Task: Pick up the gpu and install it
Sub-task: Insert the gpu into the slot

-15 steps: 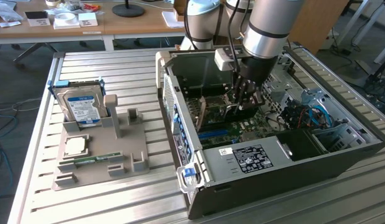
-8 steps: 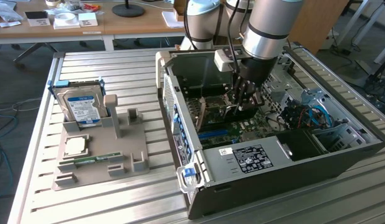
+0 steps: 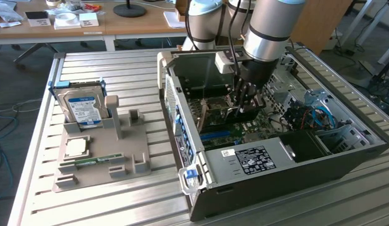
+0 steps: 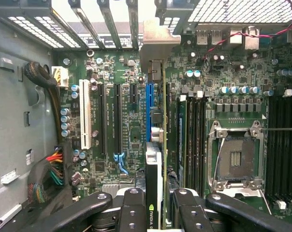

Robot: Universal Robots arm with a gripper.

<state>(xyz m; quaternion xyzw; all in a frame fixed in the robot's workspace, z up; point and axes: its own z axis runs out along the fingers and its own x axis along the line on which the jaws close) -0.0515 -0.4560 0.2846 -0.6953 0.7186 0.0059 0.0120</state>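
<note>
Both fingers of the gripper are pinching the gpu edge-on, the card reaching out beyond the fingertips inside the open case. As far as I can judge, it is lining up with the blue slot just beside it. Seating it well is depending on holding the card square, with its silvery bracket meeting the rear opening. Memory sticks are crowding one side of the gripper, while the white slot side is offering more room.
</note>
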